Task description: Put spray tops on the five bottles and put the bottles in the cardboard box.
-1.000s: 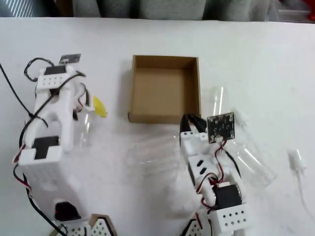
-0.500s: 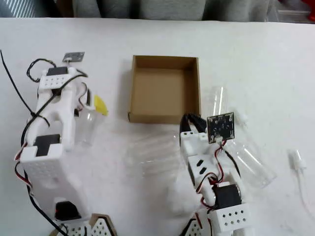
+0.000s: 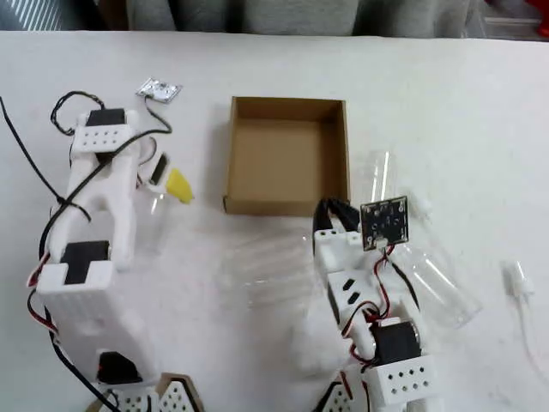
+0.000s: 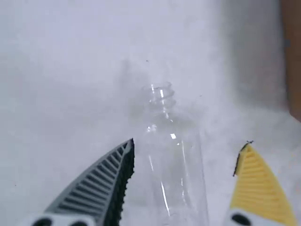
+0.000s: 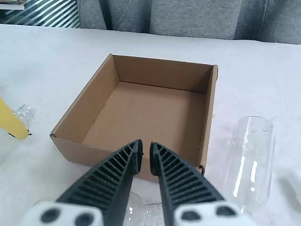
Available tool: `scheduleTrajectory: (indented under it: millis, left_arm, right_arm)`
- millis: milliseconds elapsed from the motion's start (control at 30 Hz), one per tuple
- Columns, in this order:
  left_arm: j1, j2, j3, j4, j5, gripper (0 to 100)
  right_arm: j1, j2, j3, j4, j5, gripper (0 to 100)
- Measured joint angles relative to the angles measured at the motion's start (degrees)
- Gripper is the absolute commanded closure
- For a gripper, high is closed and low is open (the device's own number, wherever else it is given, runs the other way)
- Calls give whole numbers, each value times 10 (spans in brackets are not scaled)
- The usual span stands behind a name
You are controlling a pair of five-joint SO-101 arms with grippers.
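Cardboard box (image 3: 287, 154) is sitting empty — we are judging no bottle capped yet; our left gripper (image 4: 188, 143) is straddling a clear bottle (image 4: 171, 155) on the table (image 3: 446, 103), wide open; right gripper (image 5: 145, 146) is hovering near-shut, empty.

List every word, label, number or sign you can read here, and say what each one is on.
No readable text anywhere in these views.
cardboard box: plain brown walls, no print.
clear bottle: bare, no label.
circuit board on the right arm: any marks are too small to read.
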Motion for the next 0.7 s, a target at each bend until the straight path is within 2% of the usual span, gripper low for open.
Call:
scheduleTrajectory:
  millis: [267, 467, 700]
  left_arm:
    - [0, 1, 0, 0, -5, 653]
    - [0, 49, -5, -22, -5, 653]
    - [-1, 56, -5, -34, 23, 653]
  right_arm:
    - [0, 0, 0, 0, 0, 981]
    - [0, 0, 0, 0, 0, 981]
    - [0, 0, 0, 0, 0, 981]
